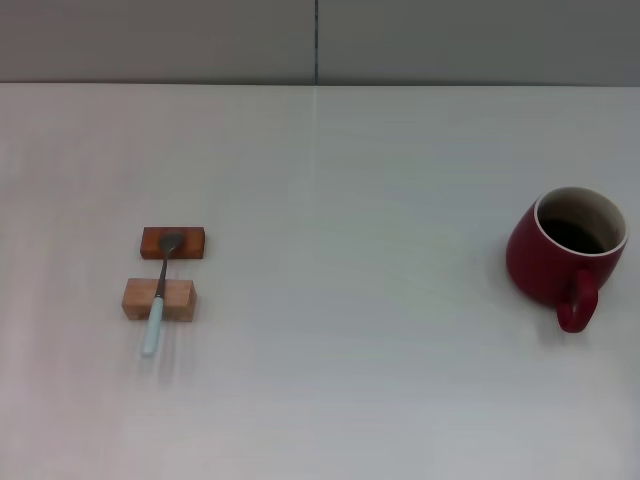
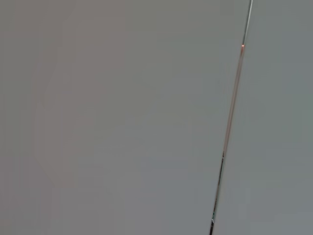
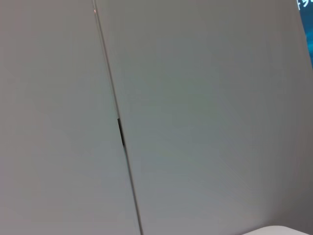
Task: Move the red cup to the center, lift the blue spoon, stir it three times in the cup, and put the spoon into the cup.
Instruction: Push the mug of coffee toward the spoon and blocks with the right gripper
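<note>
The red cup (image 1: 560, 252) stands upright at the table's right side in the head view, its loop handle turned toward the near edge and its inside dark. On the left, the blue spoon (image 1: 159, 293) lies across two small wooden blocks: its dark bowl rests on the darker far block (image 1: 173, 243), its pale handle crosses the lighter near block (image 1: 159, 299) and sticks out toward the front. Neither gripper nor arm shows in any view. Both wrist views hold mostly a plain grey wall with a seam.
The pale table (image 1: 340, 330) stretches wide between spoon and cup. A grey wall with a vertical seam (image 1: 316, 40) backs the table's far edge.
</note>
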Motion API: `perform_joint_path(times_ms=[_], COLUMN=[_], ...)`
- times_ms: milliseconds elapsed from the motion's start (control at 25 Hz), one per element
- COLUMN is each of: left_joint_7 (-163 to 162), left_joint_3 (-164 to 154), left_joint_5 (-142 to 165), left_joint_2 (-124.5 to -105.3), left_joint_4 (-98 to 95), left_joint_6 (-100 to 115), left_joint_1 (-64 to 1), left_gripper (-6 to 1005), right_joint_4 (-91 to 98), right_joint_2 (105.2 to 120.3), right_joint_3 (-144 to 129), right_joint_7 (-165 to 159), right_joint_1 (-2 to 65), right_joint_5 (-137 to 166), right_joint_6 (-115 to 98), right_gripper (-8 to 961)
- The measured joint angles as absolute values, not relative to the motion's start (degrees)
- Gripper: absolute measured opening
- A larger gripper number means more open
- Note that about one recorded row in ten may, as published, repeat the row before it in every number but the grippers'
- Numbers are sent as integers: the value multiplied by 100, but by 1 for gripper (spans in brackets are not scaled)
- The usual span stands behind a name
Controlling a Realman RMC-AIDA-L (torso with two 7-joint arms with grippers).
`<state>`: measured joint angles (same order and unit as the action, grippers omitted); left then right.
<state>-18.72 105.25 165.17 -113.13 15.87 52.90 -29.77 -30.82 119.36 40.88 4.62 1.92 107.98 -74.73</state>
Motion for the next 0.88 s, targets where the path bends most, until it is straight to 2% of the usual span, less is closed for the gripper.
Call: perform_joint_path(times_ms=[360, 880], left_joint_7=[-1872, -1872], left_joint_3=[10590, 10598], left_joint_5=[16532, 16514], left_joint_2=[-11351, -11357], left_joint_4=[1617, 1627], left_joint_6=[5291, 5331], left_joint_1=[-2969, -2972], left_gripper=[841, 840], right_joint_4=[-2423, -1908], right_joint_2=[11961, 11950], right_joint_3=[3597, 3004], right_joint_7=[466, 481], right_joint_1=[678, 1015], right_joint_5=[10793, 10826], right_joint_6=[-7419, -6956], right_gripper=[51, 52])
